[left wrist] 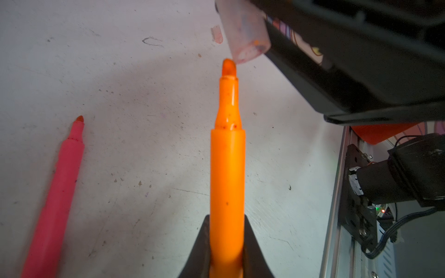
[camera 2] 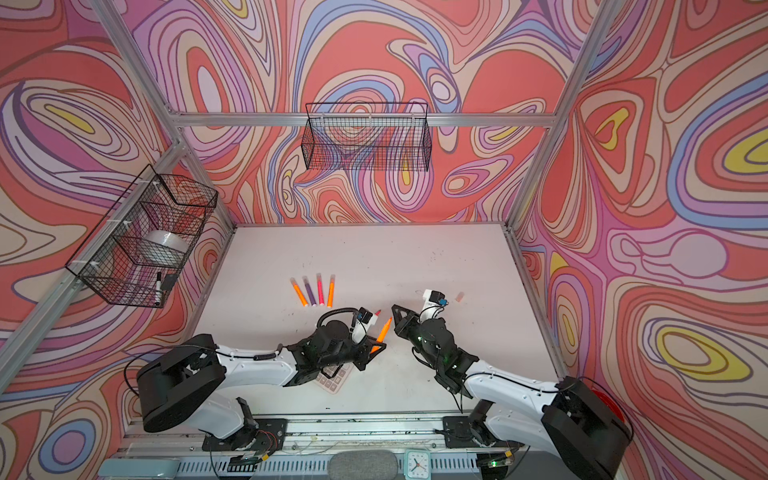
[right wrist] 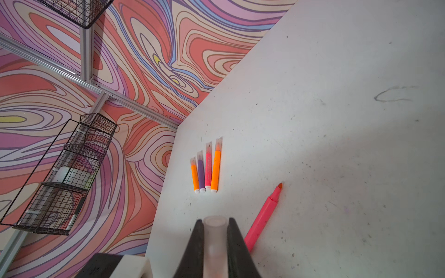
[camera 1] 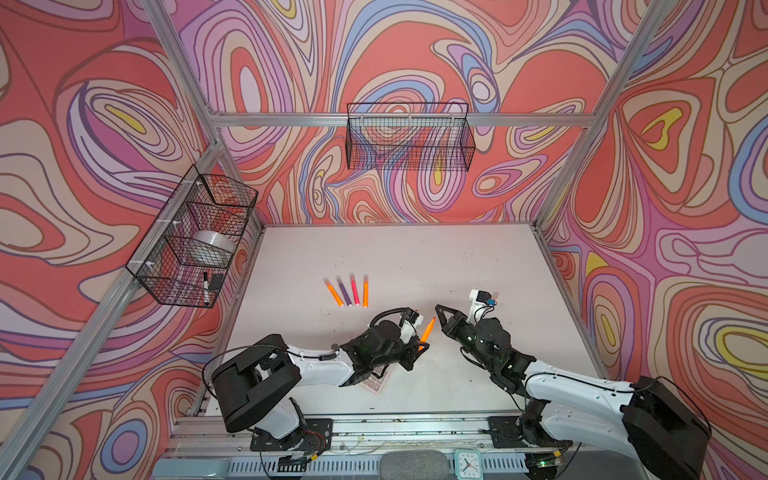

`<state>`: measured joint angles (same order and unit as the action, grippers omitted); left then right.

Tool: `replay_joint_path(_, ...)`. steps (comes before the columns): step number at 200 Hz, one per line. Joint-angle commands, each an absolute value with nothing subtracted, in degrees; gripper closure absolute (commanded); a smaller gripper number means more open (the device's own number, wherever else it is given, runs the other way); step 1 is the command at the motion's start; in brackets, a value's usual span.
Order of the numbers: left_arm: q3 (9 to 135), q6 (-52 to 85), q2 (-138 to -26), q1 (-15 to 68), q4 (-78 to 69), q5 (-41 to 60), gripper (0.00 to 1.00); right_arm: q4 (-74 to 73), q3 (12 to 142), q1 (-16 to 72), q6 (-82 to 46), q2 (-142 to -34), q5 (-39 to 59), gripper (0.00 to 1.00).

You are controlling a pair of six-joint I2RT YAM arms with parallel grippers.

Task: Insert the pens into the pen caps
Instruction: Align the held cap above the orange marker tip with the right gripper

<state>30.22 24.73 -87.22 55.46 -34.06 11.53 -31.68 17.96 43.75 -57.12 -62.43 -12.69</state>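
Note:
My left gripper (camera 1: 422, 345) (left wrist: 226, 217) is shut on the barrel of an uncapped neon orange pen (camera 1: 428, 329) (camera 2: 384, 328) (left wrist: 227, 168), held above the table with its tip towards the right arm. My right gripper (camera 1: 439, 308) (camera 2: 395, 308) (right wrist: 215, 220) is shut on a pale translucent pen cap (right wrist: 215, 232) (left wrist: 243, 33). The pen's tip sits at the rim of the cap's mouth, not inside it. An uncapped pink pen (left wrist: 60, 187) (right wrist: 262, 216) lies on the table beneath. Another loose cap (camera 2: 459, 296) (left wrist: 217, 35) lies farther right.
Several capped pens (camera 1: 349, 291) (camera 2: 314, 289) (right wrist: 207, 168) lie side by side mid-table. A calculator (camera 1: 376, 380) (camera 2: 332, 380) lies under the left arm. Wire baskets hang on the back wall (camera 1: 409, 137) and the left wall (camera 1: 195, 237); the latter holds a black-and-white marker (camera 1: 205, 286).

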Motion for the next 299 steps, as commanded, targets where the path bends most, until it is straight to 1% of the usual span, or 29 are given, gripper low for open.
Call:
replay_joint_path(1,30.11,25.17,-86.79,55.42,-36.04,11.33,1.0,-30.48,17.43,44.18,-56.93,-63.17,-13.59,1.0)
replay_joint_path(64,30.09,25.19,-86.91,55.41,-36.11,11.24,1.0,-33.37,18.14,44.47,-56.87,-66.43,-11.52,1.0)
replay_joint_path(92,30.06,25.14,-86.75,55.43,-36.12,11.59,1.0,-32.96,18.29,44.43,-56.7,-66.91,-13.42,1.0)
replay_joint_path(130,30.06,24.98,-86.56,55.4,-35.86,11.56,1.0,-29.99,19.08,44.47,-56.15,-63.75,-16.34,1.0)
replay_joint_path(180,30.06,25.05,-87.18,55.4,-36.22,11.76,1.0,-31.35,19.66,44.47,-56.09,-63.72,-14.5,1.0)
replay_joint_path(249,30.08,25.0,-87.18,55.43,-36.04,11.86,1.0,-34.92,20.57,44.39,-56.51,-67.91,-11.65,1.0)
replay_joint_path(299,30.08,25.0,-87.62,55.37,-36.21,11.86,1.0,-35.5,21.08,44.51,-56.27,-68.41,-11.69,1.0)
